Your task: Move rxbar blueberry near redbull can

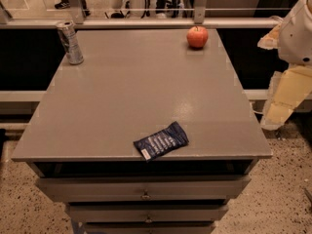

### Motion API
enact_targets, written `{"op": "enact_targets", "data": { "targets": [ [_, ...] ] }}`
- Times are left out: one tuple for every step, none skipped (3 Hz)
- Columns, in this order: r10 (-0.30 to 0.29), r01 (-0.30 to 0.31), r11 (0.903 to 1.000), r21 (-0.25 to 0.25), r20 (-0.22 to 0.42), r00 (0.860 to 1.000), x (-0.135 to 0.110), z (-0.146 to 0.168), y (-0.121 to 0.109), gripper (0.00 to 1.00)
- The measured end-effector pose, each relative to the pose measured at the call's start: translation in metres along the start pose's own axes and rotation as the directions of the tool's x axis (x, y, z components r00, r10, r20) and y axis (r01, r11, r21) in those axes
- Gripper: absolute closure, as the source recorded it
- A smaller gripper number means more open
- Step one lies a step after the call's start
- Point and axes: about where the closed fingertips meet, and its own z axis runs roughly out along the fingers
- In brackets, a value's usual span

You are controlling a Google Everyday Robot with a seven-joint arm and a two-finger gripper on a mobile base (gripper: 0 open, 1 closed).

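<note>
The rxbar blueberry (161, 140) is a flat dark navy wrapper with a white patch at its lower left end. It lies slanted near the front edge of the grey table (136, 87). The redbull can (70, 42) stands upright at the table's far left corner. My arm's white and cream parts show at the right edge of the view. My gripper (278, 112) hangs there beside the table's right side, off the tabletop and well apart from both the bar and the can.
A red apple (197, 36) sits at the far right of the table. Drawers (146, 195) run below the table's front edge. A rail and glass partition (146, 11) stand behind the table. Speckled floor lies on both sides.
</note>
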Motion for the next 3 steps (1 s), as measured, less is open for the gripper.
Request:
{"op": "enact_targets", "data": {
  "targets": [
    [0.000, 0.000, 1.0000, 0.000, 0.000, 1.000, 0.000, 0.000, 0.000, 0.00],
    [-0.036, 0.037, 0.9991, -0.020, 0.061, 0.997, -0.021, 0.014, 0.007, 0.00],
    [-0.141, 0.154, 0.9866, -0.054, 0.192, 0.971, -0.070, 0.045, 0.037, 0.00]
  ]
}}
